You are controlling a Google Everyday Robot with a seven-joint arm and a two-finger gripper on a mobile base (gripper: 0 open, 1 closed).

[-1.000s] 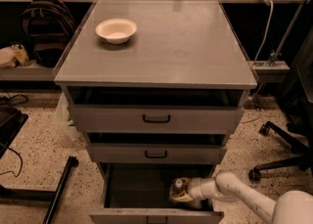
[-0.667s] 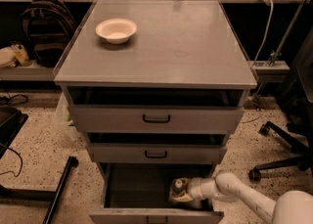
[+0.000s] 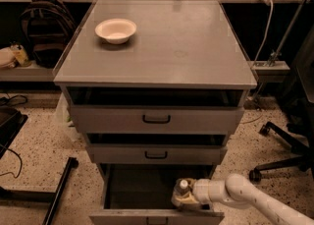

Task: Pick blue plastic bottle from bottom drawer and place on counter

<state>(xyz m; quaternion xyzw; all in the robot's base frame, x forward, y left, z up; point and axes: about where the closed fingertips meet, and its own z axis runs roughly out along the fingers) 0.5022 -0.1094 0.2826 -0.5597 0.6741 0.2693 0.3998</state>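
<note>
The bottom drawer point(image 3: 147, 216) is pulled open, with a dark interior. The blue plastic bottle point(image 3: 183, 186) stands upright at the drawer's right front; it looks colourless and has a white cap. My gripper point(image 3: 182, 199) reaches in from the lower right on its white arm and is shut around the bottle's upper body, inside the drawer. The counter point(image 3: 186, 47) is the flat grey top of the cabinet, well above the gripper.
A cream bowl point(image 3: 116, 30) sits on the counter's back left. Two shallower drawers with black handles point(image 3: 156, 119) stand slightly open above the bottom drawer. A backpack point(image 3: 41, 27) is at the left, an office chair base point(image 3: 282, 145) at the right, and a black stand leg point(image 3: 59, 189) on the floor at the left.
</note>
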